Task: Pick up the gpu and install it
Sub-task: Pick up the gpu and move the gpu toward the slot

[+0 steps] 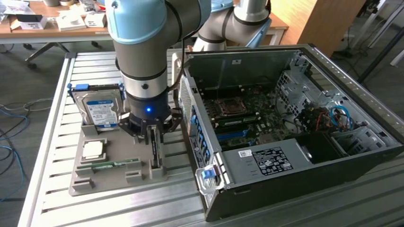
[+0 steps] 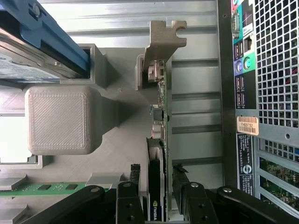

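The gpu (image 1: 154, 153) stands on its long edge in a slot of the grey holder (image 1: 88, 184), a thin dark card with a metal bracket at one end. My gripper (image 1: 151, 131) hangs straight over it. In the wrist view the gpu (image 2: 158, 116) runs edge-on between my black fingers (image 2: 135, 179), and my gripper (image 2: 158, 184) is open, with a narrow gap on each side of the card. The fingers straddle the card's end that carries the black cooler.
The open computer case (image 1: 353, 94) lies close beside the holder on the exterior view's right, motherboard exposed. In the holder also stand a blue-labelled hard drive (image 1: 101, 111), a square processor (image 1: 93, 150) and a green memory stick (image 1: 117, 164). All rest on a slatted metal table (image 1: 50, 208).
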You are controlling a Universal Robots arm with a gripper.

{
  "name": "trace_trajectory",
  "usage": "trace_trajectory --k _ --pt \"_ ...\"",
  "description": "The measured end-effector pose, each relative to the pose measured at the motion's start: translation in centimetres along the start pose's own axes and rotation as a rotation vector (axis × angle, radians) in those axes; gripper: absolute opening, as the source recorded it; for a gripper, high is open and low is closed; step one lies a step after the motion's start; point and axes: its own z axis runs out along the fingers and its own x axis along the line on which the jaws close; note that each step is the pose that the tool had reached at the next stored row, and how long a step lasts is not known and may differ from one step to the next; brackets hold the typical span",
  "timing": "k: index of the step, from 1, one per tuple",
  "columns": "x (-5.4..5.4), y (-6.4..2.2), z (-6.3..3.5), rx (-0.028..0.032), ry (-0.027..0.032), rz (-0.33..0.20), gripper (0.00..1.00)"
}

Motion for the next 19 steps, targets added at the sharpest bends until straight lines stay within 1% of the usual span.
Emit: trace_trajectory --k 19 --pt "0.11 -0.02 0.29 -0.0002 -0.0002 0.0 0.42"
